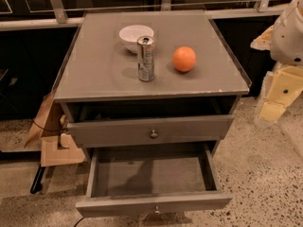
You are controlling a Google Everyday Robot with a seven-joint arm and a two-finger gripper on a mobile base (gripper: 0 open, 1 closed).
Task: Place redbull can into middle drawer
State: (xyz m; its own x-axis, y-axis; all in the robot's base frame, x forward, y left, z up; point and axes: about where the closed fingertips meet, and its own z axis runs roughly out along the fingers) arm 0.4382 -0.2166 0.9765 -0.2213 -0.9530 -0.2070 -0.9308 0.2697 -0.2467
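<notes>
The redbull can (146, 59) stands upright on the grey cabinet top (99, 74), near the middle, just in front of the white bowl. The middle drawer (189, 202) is the lower of the two and is pulled far out; its inside is bare and its small knob shows at the front edge. The drawer above it (109, 132) has a wide dark gap over its front. My arm and gripper (276, 105) hang at the right edge of the camera view, off the cabinet's right side and well away from the can.
A white bowl (136, 36) sits behind the can and an orange (184, 59) to its right. Brown cardboard (53, 141) and a dark rod lie on the floor left of the cabinet. Speckled floor lies to the right.
</notes>
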